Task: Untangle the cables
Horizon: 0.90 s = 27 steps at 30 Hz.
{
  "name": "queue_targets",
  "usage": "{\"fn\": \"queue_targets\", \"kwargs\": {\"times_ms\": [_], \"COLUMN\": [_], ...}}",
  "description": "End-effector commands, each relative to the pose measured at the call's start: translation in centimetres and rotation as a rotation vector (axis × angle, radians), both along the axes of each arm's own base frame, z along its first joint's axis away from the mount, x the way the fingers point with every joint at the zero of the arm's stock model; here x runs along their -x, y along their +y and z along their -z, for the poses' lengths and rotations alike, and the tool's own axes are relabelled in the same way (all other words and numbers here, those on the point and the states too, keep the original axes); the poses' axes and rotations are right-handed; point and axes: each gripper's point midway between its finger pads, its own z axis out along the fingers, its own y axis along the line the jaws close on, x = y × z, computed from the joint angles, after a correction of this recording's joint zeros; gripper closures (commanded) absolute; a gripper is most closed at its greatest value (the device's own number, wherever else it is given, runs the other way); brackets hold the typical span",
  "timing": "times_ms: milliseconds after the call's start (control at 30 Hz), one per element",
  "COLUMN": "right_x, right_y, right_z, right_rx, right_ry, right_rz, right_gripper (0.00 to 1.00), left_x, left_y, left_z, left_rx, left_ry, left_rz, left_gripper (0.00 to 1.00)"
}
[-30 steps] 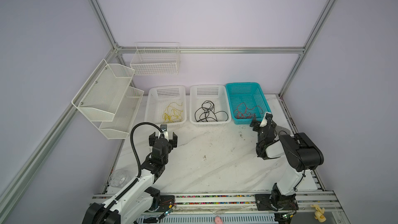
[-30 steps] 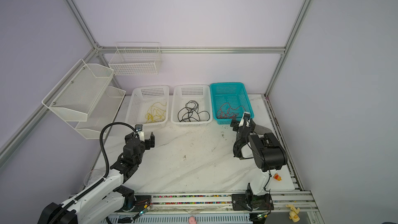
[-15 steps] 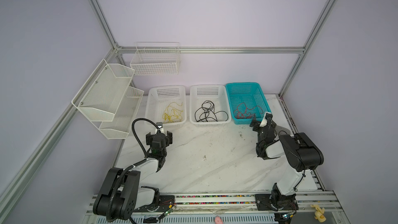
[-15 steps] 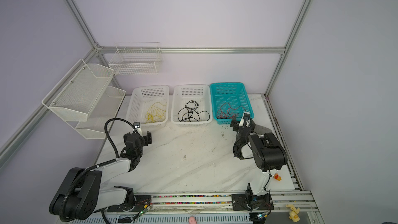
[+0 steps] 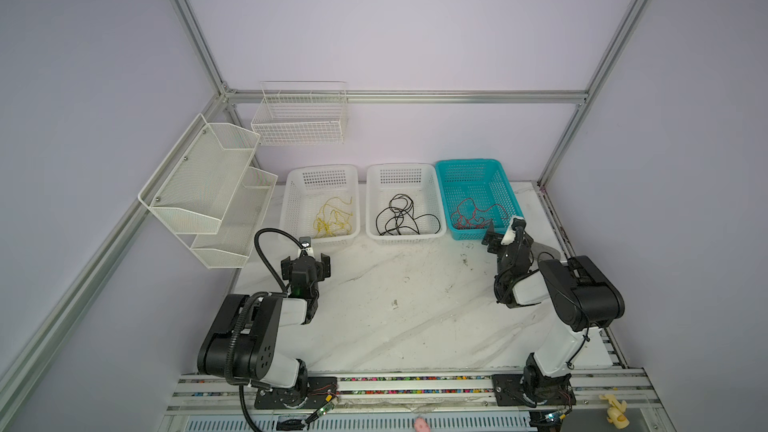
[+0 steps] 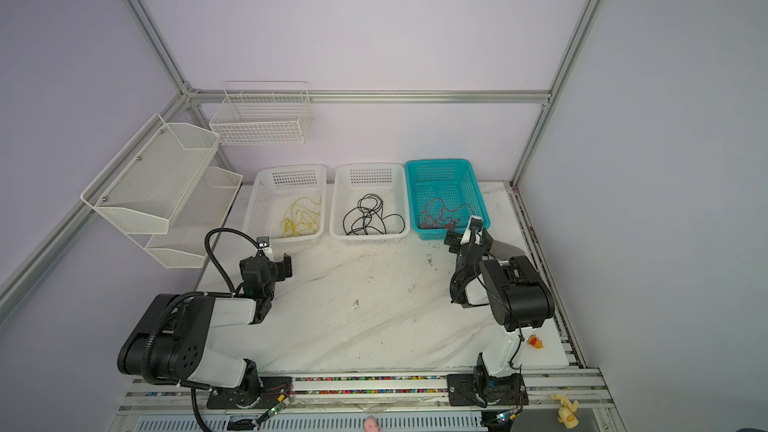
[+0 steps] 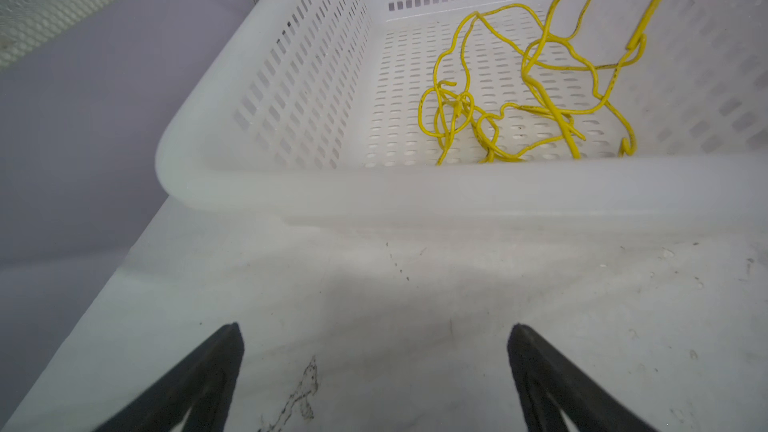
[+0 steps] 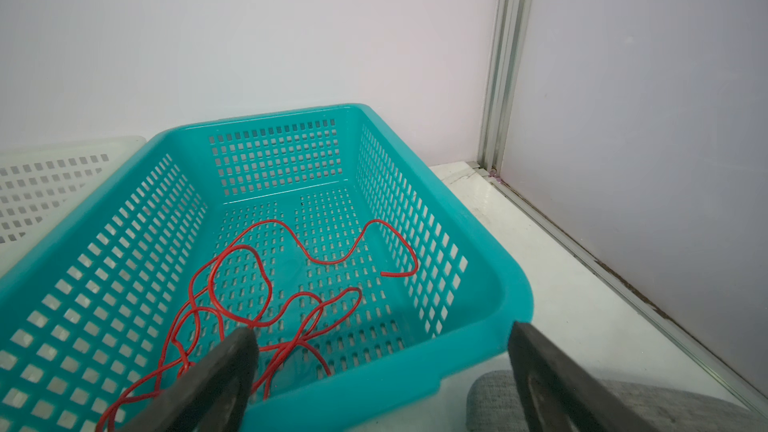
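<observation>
Three perforated plastic baskets stand in a row at the back of the white marbled tabletop. Each holds one colour, so I judge the sorting about done: thin yellow wires in the left white basket, a long black cable in the middle white basket, and thin red wires in the teal basket. My left claw hangs spread and empty over bare tabletop just short of the left white basket. My right claw, equally spread and empty, straddles the teal basket's near corner, probably parked clear of the loops. The left white basket's front rim hides the yellow wires' nearest ends. One of my right fingers covers part of the red wires. I cannot tell whether the crossings inside any basket are true knots.
</observation>
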Motion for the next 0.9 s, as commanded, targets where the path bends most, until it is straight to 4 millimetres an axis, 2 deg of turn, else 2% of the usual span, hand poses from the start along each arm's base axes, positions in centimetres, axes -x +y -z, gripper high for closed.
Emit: {"fn": "queue_targets", "kwargs": {"times_ms": [0, 100, 267, 367, 867], "right_x": [0.2, 0.2, 0.2, 0.2, 0.2], "right_y": [-0.2, -0.2, -0.2, -0.2, -0.2], "right_z": [-0.7, -0.8, -0.8, -0.8, -0.8], "right_rx": [0.003, 0.002, 0.003, 0.002, 0.002], "right_ry": [-0.04, -0.04, -0.04, -0.04, -0.04], "right_rz": [0.005, 0.004, 0.005, 0.005, 0.004], "right_gripper": [0.03, 0.03, 0.03, 0.03, 0.03], "left_x": [-2.8, -2.8, -3.1, -3.1, -3.0], "left_y": [-0.5, -0.6, -0.5, 0.3, 0.3], "left_z": [-4.5, -3.6, -3.6, -3.5, -3.6], "left_rx": [0.031, 0.043, 0.06, 0.058, 0.057], "left_ry": [-0.168, -0.163, -0.166, -0.171, -0.182], "left_rz": [0.038, 0.053, 0.077, 0.031, 0.035], "left_gripper": [0.0, 0.0, 0.0, 0.0, 0.0]}}
